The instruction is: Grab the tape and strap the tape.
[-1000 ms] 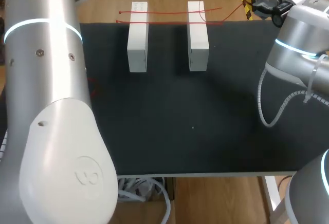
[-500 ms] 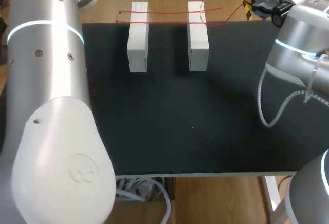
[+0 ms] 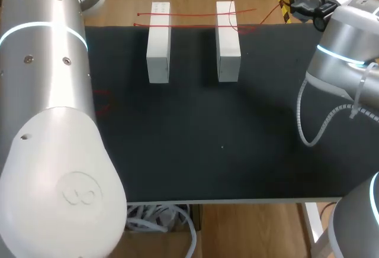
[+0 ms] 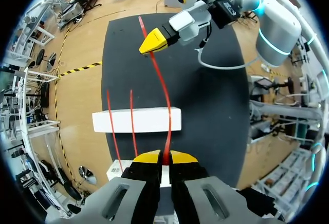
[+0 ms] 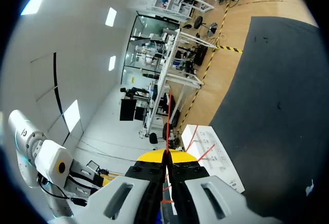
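The left gripper and right gripper each pinch an end of the red tape, holding it slack near the white blocks at the far edge, seemingly to strap it across them.

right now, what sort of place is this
Probably a robot lab test bench: a black-topped table holds two white blocks, and my left gripper and right gripper each pinch a red tape hanging slack between them.

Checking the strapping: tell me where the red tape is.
Head view: red tape lies across two white blocks at the table's far edge. Left wrist view: one strand runs from the left gripper to the right gripper.
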`<state>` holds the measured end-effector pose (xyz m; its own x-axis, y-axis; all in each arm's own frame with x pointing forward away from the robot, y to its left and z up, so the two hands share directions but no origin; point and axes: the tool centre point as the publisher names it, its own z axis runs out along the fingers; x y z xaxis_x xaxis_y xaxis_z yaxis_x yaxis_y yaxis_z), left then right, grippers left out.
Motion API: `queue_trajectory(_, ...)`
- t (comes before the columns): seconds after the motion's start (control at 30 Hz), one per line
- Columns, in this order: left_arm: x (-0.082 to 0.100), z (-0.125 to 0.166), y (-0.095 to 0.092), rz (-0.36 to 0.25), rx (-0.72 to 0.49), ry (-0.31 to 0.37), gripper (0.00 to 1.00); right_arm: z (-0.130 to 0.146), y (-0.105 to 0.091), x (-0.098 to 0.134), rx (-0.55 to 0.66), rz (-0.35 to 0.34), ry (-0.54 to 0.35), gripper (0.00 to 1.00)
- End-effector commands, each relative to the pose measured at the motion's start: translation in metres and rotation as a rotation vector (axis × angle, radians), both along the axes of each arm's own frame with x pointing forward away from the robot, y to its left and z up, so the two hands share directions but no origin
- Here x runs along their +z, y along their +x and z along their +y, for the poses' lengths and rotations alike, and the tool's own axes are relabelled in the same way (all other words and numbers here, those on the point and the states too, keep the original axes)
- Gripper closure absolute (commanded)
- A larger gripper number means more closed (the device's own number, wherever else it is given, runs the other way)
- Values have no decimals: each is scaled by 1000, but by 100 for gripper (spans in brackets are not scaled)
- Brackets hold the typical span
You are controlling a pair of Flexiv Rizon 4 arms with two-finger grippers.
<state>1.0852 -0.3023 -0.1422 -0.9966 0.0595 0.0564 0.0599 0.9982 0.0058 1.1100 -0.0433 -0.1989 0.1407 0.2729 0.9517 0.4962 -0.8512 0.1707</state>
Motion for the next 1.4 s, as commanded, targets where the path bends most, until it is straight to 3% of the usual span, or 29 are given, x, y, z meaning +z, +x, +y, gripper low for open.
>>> queue_trajectory(0.03,-3,5,-8,-25,4,-17,100,0,0,1,1,4,-3,100)
queue_trajectory(0.3,0,3,-5,-60,7,-71,100,0,0,1,1,4,-3,100)
queue_trajectory(1.0,-1,1,-5,-52,-6,-70,100,0,0,1,1,4,-3,100)
queue_trajectory(1.03,-1,1,-5,-52,-6,-70,100,-1,0,0,3,2,-31,100)
queue_trajectory(1.1,-1,1,-5,-52,-6,-70,100,-4,2,-1,1,-22,-181,100)
queue_trajectory(1.17,-1,1,-5,-52,-6,-70,100,-4,5,2,-11,-77,-304,100)
queue_trajectory(1.2,-1,1,-5,-52,-6,-70,100,-5,7,5,0,-94,-405,100)
queue_trajectory(1.27,-1,1,-5,-52,-6,-70,100,-3,8,12,27,-196,-498,100)
queue_trajectory(1.37,-1,1,-5,-52,-6,-70,100,-3,6,18,63,-257,-663,100)
queue_trajectory(1.4,-1,1,-5,-52,-6,-70,100,-5,5,17,84,-288,-790,100)
